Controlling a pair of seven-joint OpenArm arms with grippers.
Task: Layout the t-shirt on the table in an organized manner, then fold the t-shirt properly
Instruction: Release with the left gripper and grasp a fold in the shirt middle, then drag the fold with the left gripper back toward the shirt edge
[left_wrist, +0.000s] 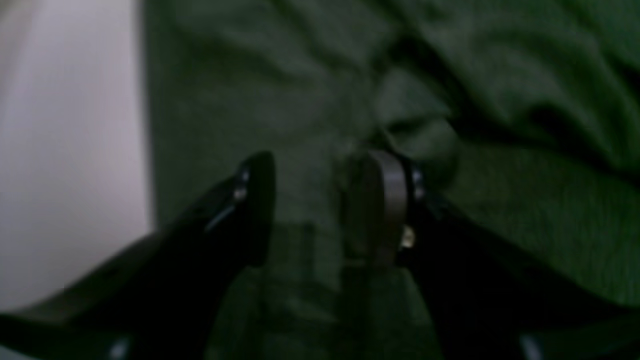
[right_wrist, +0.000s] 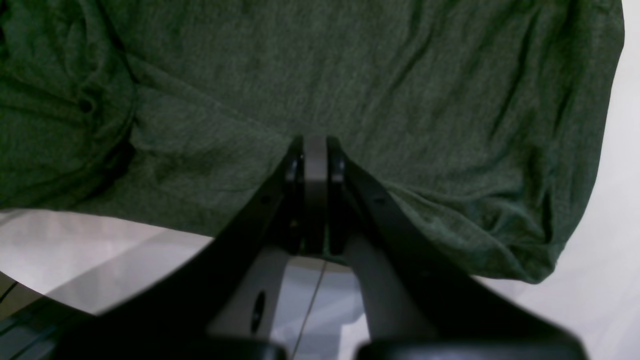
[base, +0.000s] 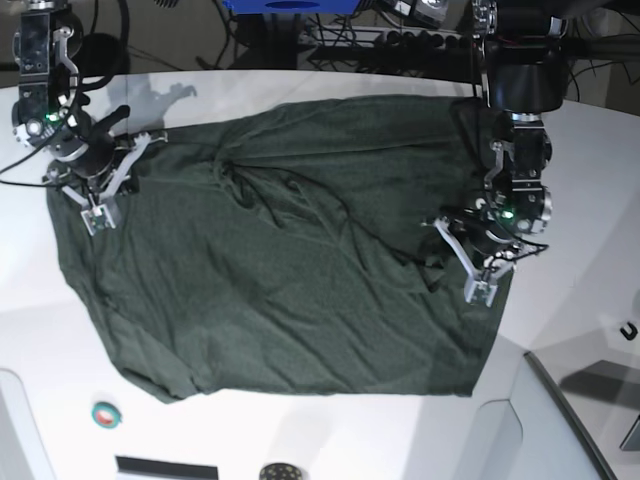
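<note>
1. The dark green knit t-shirt (base: 270, 270) lies spread across the middle of the large white table (base: 580, 190)
2. The right gripper (base: 97, 215) is over its left edge in the base view, the left gripper (base: 478, 285) over its right edge

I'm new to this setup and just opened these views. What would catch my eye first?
The dark green t-shirt dominates, spread wrinkled across the middle of the white table. The right gripper sits shut on the t-shirt's edge at the base view's left. The left gripper stands open over the cloth near the opposite edge.
</note>
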